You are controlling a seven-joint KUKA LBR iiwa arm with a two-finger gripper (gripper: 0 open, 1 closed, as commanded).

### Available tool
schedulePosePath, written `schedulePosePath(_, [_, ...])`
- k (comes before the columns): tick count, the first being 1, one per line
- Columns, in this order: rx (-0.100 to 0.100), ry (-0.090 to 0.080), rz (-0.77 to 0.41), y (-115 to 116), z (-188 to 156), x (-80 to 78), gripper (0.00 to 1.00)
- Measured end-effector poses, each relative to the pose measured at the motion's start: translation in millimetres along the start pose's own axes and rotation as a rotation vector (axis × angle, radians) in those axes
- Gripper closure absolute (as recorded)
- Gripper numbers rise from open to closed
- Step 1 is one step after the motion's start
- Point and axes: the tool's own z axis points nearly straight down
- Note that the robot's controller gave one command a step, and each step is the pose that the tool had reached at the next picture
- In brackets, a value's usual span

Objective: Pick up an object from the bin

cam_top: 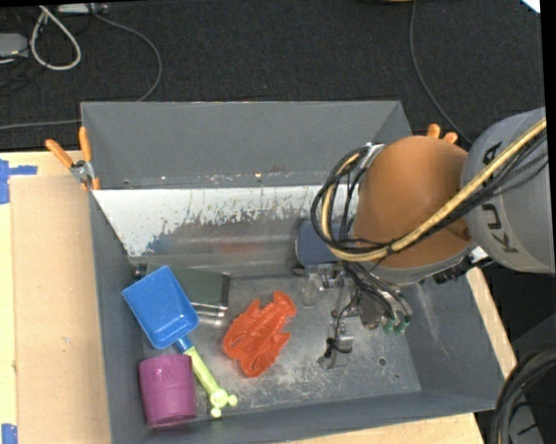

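Observation:
My gripper hangs low over the bare bin floor right of centre, under the arm's orange cover. Nothing shows in it. Just to its left lies a crumpled orange-red plastic toy, apart from the gripper. A blue rounded thing sits behind the gripper near the back wall, partly hidden by the arm.
At the left of the bin lie a blue scoop with a yellow-green handle, a purple cup on its side at the front left corner, and a dark grey-green block. The arm covers the bin's right side.

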Motion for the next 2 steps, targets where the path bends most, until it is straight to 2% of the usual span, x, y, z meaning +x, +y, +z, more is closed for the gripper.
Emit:
schedulePosePath(1, [0.0, -0.008, 0.003, -1, -4, -1.4, 0.0])
schedulePosePath(2, [0.0, -0.003, -0.539, 41, 132, -54.5, 0.0])
